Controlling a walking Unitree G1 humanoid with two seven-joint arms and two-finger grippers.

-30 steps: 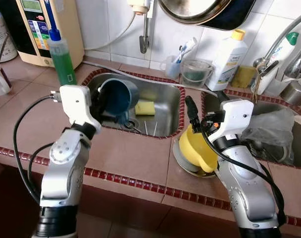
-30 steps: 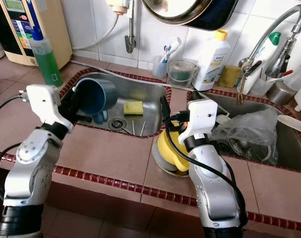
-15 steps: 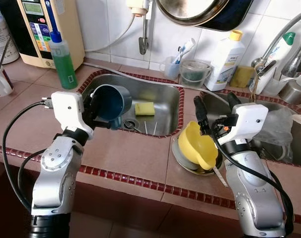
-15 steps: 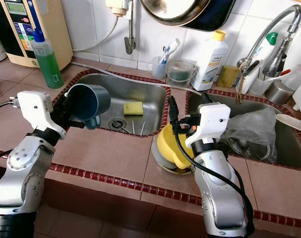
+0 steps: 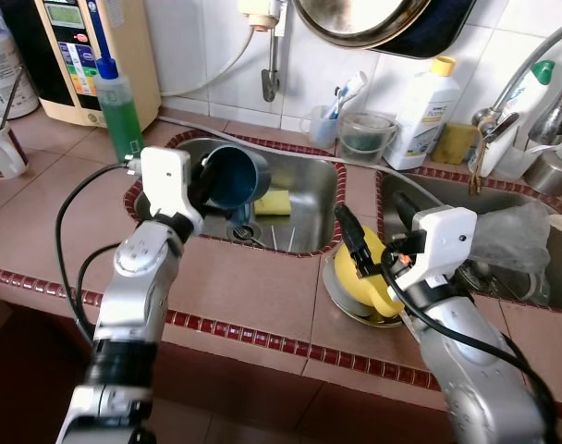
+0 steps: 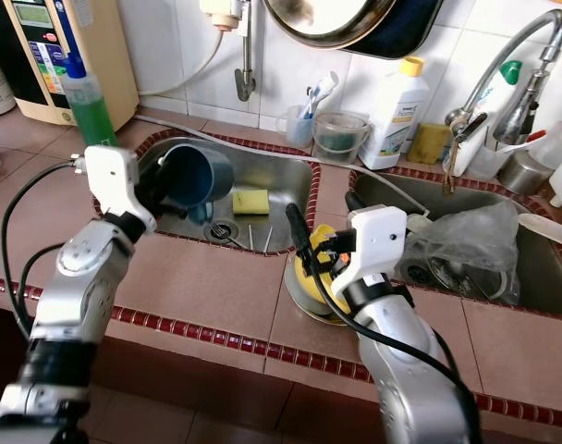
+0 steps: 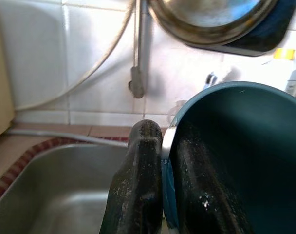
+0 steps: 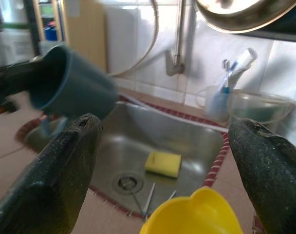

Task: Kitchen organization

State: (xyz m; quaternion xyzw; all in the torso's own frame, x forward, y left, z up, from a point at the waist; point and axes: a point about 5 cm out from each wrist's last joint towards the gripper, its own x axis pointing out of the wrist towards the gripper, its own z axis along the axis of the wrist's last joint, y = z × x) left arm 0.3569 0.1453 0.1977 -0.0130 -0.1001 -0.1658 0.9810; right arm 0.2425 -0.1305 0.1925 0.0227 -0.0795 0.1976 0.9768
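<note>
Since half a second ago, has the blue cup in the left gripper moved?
Yes. The blue cup, clamped by the left gripper, has moved from the sink's left rim toward the yellow sponge.

head views evenly lit, bright diffuse daylight, soft shadows in the sink (image 5: pixel 304 199). mild glare on white tiles and on the pan (image 5: pixel 373 18). arms slightly motion-blurred. left wrist view: near fingers (image 7: pixel 136 195) soft, cup (image 7: pixel 245 146) dark inside, wall washed out. right wrist view hazy, fingers (image 8: pixel 65 170) defocused, background soft.
</note>
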